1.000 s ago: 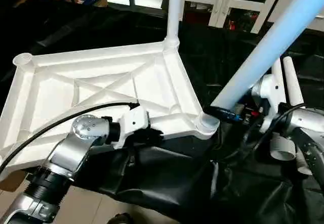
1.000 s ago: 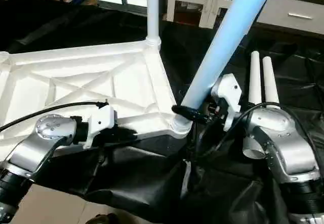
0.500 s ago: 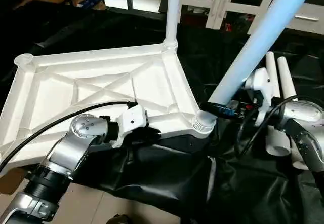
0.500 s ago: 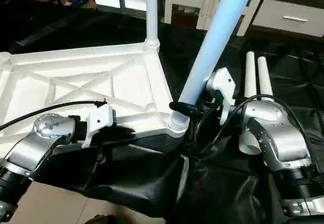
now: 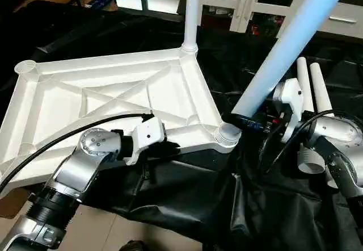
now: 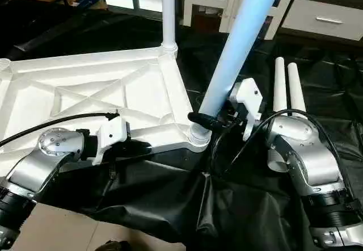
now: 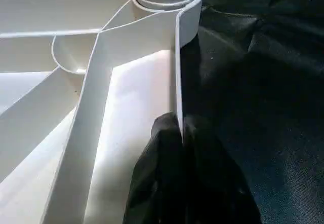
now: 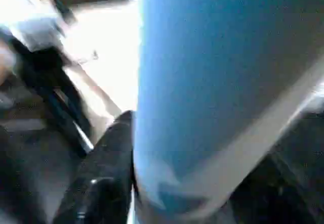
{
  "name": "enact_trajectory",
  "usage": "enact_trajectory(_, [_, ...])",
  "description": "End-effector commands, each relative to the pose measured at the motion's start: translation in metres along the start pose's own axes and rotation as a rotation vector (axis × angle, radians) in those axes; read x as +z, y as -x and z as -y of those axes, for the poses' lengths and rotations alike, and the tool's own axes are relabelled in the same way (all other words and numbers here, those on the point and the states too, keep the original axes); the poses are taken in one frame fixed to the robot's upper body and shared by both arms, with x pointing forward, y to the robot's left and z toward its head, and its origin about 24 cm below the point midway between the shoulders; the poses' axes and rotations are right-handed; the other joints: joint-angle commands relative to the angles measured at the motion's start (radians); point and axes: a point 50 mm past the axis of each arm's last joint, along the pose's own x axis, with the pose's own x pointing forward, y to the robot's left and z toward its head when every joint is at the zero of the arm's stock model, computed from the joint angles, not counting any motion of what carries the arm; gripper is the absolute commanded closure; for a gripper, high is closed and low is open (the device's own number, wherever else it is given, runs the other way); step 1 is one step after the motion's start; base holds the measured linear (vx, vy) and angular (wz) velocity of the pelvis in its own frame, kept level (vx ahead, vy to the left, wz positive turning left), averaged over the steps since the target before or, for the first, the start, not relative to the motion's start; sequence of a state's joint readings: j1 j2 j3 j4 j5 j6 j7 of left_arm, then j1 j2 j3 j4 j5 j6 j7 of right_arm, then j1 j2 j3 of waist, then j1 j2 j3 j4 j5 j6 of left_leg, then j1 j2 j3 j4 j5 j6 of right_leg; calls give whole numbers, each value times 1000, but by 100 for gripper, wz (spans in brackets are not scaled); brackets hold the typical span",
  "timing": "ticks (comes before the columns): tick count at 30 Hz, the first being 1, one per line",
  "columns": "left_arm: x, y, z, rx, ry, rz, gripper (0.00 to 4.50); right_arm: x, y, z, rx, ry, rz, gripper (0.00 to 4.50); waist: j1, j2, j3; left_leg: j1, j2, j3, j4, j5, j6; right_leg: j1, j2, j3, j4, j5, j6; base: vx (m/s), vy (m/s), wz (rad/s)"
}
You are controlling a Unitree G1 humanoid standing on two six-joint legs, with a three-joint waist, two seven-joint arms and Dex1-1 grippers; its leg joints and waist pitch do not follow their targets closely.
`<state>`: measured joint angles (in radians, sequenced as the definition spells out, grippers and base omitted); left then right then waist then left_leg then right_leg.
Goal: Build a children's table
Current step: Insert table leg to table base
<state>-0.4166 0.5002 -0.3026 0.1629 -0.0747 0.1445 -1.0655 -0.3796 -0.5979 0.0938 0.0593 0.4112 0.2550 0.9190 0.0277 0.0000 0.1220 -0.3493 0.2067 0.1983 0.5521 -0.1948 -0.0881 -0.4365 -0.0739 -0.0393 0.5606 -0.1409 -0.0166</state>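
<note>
Firmly, left claw [image 7: 179,148] pinches the tabletop [image 5: 113,92] rim; right claw [image 6: 207,121] clamps the leg [image 6: 238,46] near its socket.

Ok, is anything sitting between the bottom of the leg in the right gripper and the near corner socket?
Nothing visible. The right gripper holds the leg just above the near corner socket, and the tilted tube's foot already meets the socket's ribbed collar. The left gripper pinches the tabletop rim alongside.
</note>
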Motion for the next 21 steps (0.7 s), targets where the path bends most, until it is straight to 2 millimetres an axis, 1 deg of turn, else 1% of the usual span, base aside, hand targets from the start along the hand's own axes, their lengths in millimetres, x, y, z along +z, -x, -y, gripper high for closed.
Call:
enact_trajectory(1, [15, 5, -3, 2, -70, 53, 450, -40, 9, 2, -80, -79, -197, 216, 1, 11, -50, 8, 18, -1, -61, -235, 38, 49, -40, 36, -56, -237, -223, 0, 0, 0])
enact_trajectory(2, [14, 6, -2, 1, -68, 50, 450, -38, 9, 3, -90, -63, -199, 216, -2, 3, -50, -1, 18, -2, -60, -207, 50, 55, -36, 34, -47, -185, -234, 0, 0, 0])
enact_trajectory(3, [14, 6, -2, 1, -68, 50, 450, -38, 9, 3, -90, -63, -199, 216, 0, 8, -49, -1, 18, -2, -60, -201, 59, 54, -39, 34, -47, -187, -235, 0, 0, 0])
enact_trajectory(5, [14, 6, -1, 4, -69, 47, 450, -37, 8, 5, -88, -56, -203, 216, -1, 7, -51, 1, 19, 0, -57, -177, 72, 54, -39, 35, -44, -155, -247, 0, 0, 0])
enact_trajectory(6, [14, 6, -1, 5, -69, 45, 450, -37, 9, 6, -86, -54, -205, 216, -2, 4, -52, -1, 18, 1, -56, -168, 79, 57, -39, 34, -42, -145, -252, 0, 0, 0])
enact_trajectory(7, [13, 6, -1, 6, -69, 44, 450, -37, 9, 6, -85, -53, -206, 216, -1, 5, -51, -1, 18, 0, -56, -166, 83, 57, -41, 34, -42, -153, -252, 0, 0, 0])
enact_trajectory(9, [14, 6, -1, 12, -69, 46, 450, -36, 9, 7, -79, -52, -209, 216, -1, 3, -50, 1, 19, 1, -56, -178, 84, 56, -41, 35, -45, -180, -249, 0, 0, 0])
enact_trajectory(13, [13, 7, -1, 17, -69, 46, 450, -36, 8, 7, -74, -44, -212, 216, -2, 3, -48, 1, 19, 0, -57, -192, 77, 54, -42, 35, -49, -222, -236, 0, 0, 0])
enact_trajectory(15, [13, 7, -1, 19, -69, 46, 450, -35, 7, 5, -48, -55, -209, 216, -2, 4, -51, 2, 19, 0, -56, -178, 79, 55, -41, 35, -46, -202, -237, 0, 0, 0])
enact_trajectory(18, [13, 7, -1, 19, -69, 45, 450, -34, 7, 3, -34, -61, -206, 216, -2, 4, -51, 1, 18, 1, -54, -163, 88, 56, -40, 35, -43, -173, -247, 0, 0, 0])
enact_trajectory(19, [13, 7, -1, 19, -69, 45, 450, -34, 7, 3, -34, -61, -206, 216, -2, 3, -52, 1, 18, 2, -54, -161, 89, 56, -40, 35, -43, -169, -248, 0, 0, 0])
enact_trajectory(21, [12, 7, -1, 21, -68, 46, 450, -34, 5, 3, -46, -45, -207, 216, -2, 3, -51, 1, 18, 1, -54, -161, 91, 56, -40, 35, -42, -171, -249, 0, 0, 0])
